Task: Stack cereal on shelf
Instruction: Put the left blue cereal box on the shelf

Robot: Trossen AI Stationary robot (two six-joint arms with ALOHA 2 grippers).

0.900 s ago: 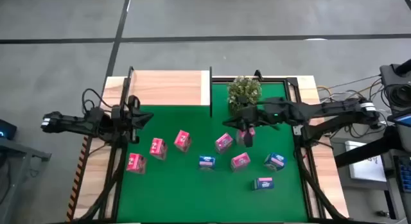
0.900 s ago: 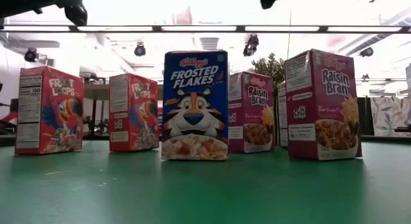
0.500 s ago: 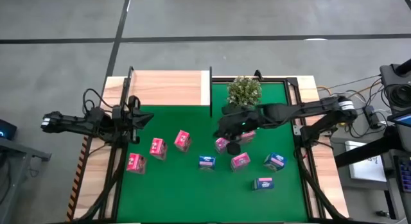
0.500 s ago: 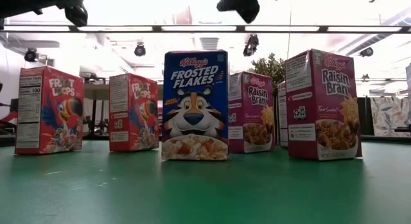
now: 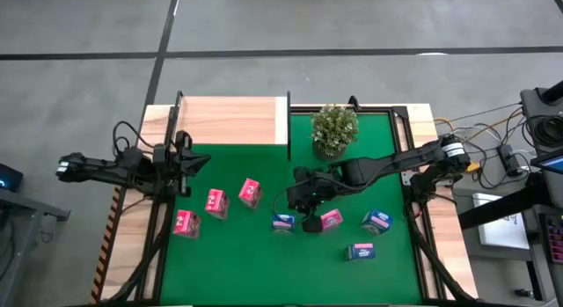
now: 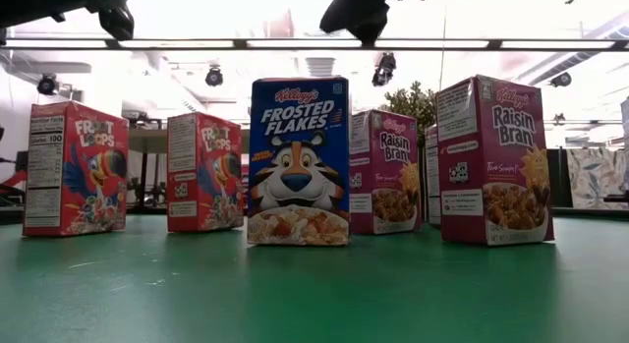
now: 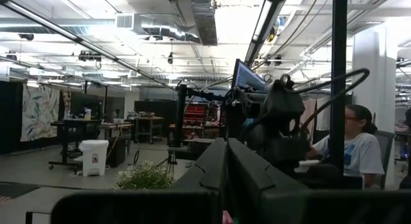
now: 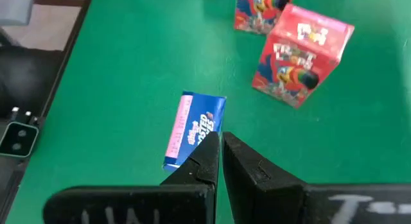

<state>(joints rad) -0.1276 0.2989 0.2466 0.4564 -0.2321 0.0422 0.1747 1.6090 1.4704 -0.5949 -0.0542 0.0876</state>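
Several small cereal boxes stand upright on the green mat [image 5: 264, 272]: pink ones [image 5: 215, 202], [image 5: 250, 193], [image 5: 330, 221] and blue ones [image 5: 282, 222], [image 5: 376, 221]. The pale wood shelf [image 5: 233, 120] lies at the far left. My right gripper [image 5: 290, 206] hangs shut above the mat's middle, and in its wrist view its tips [image 8: 218, 144] are just short of the blue box [image 8: 192, 131]. The low view shows it [image 6: 359, 9] well above the box tops. My left gripper [image 5: 189, 159] waits shut at the mat's left edge.
A small potted plant [image 5: 335, 127] stands at the far edge, right of the shelf. Another blue box [image 5: 361, 252] sits nearer the front right and a pink one [image 5: 184, 222] at the left. Black frame rails [image 5: 413, 210] border the mat.
My right gripper has swung from beside the plant toward the table's left and near edge. It now hangs over the boxes in the middle of the mat and covers one pink box in the high view. It has stayed shut. No box has moved.
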